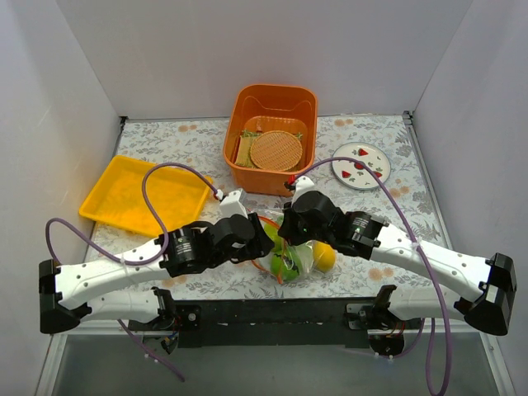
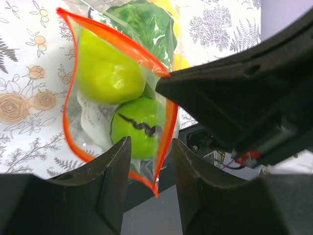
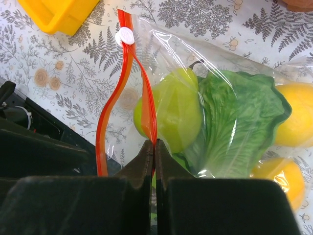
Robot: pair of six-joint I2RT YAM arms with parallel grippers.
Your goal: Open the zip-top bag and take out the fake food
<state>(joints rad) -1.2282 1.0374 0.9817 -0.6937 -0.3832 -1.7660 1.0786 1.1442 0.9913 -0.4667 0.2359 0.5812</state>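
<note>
The zip-top bag (image 1: 290, 257) lies at the table's near edge between both grippers, its mouth parted. In the right wrist view, my right gripper (image 3: 154, 145) is shut on one orange-red zip strip (image 3: 149, 110). The other strip (image 3: 103, 125) bows away to the left, and the white slider (image 3: 126, 35) sits at the far end. Inside are a green fruit (image 3: 178, 110), a cabbage leaf (image 3: 237, 117) and lemons (image 3: 298, 120). My left gripper (image 2: 150, 146) is open, with a strip at the bag's corner (image 2: 166, 134) between its jaws, beside a lime (image 2: 138, 131).
An orange bin (image 1: 272, 103) holding tan woven discs stands at the back centre. A yellow tray (image 1: 144, 196) lies at the left and a white plate with red marks (image 1: 360, 163) at the right. The black mounting rail (image 1: 272, 312) runs just below the bag.
</note>
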